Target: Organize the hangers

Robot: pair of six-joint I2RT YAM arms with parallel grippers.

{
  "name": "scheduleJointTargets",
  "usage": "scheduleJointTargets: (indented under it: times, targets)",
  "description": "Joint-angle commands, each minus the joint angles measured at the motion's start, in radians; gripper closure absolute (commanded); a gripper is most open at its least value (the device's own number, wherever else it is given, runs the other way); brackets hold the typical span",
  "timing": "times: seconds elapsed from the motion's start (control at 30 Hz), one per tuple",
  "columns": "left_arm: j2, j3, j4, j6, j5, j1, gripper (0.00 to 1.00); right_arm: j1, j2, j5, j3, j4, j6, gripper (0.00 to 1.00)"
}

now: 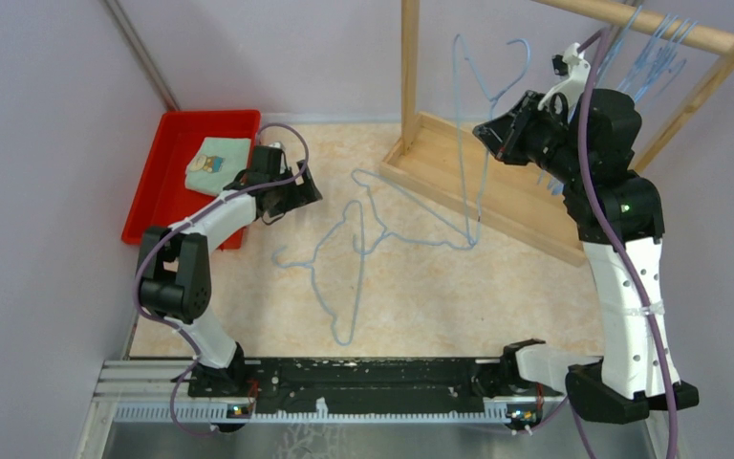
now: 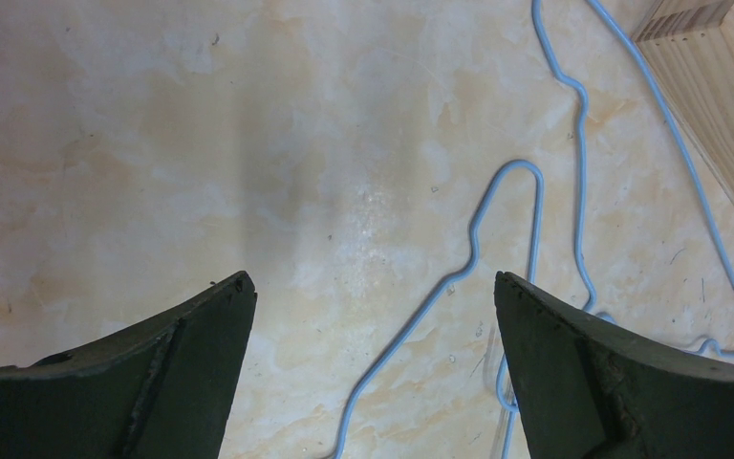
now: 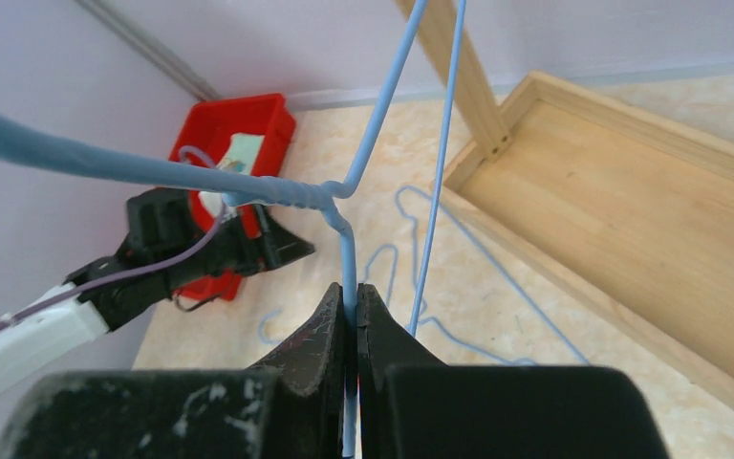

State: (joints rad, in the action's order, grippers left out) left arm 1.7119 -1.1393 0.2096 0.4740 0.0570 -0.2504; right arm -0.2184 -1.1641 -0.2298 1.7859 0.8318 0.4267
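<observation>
Two light-blue wire hangers lie on the table, one in the middle [image 1: 342, 268] and one reaching toward the rack base [image 1: 411, 234]. My right gripper [image 1: 493, 129] is shut on the neck of a third hanger [image 1: 473, 105] and holds it in the air in front of the wooden rack; the right wrist view shows the wire [image 3: 348, 239] pinched between the jaws [image 3: 352, 301]. Several hangers [image 1: 655, 57] hang on the rack's rail. My left gripper [image 1: 312, 187] is open and empty above the table; the hook of a lying hanger [image 2: 511, 182] shows between its fingers [image 2: 373, 282].
A wooden rack stands at the back right, with a box-like base [image 1: 526, 196] and a top rail [image 1: 659, 24]. A red tray [image 1: 167, 186] holding a green cloth [image 1: 218, 161] sits at the back left, just behind my left gripper. Walls close in the left and rear.
</observation>
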Motion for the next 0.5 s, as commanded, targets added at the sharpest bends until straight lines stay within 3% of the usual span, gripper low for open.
scheduleJointTargets:
  times: [0.0, 0.2, 0.47]
  targets:
    - [-0.012, -0.029, 0.001, -0.003, 0.022, 0.005, 0.0, -0.001, -0.022, 0.165, 0.027, -0.042, -0.035, 1.0]
    - [0.002, -0.048, 0.013, -0.022, 0.04, 0.005, 0.0, 0.013, -0.1, 0.276, 0.058, -0.166, -0.06, 1.0]
    - [0.036, -0.053, 0.002, -0.019, 0.058, 0.005, 0.0, 0.087, -0.179, 0.258, 0.062, -0.358, -0.008, 1.0]
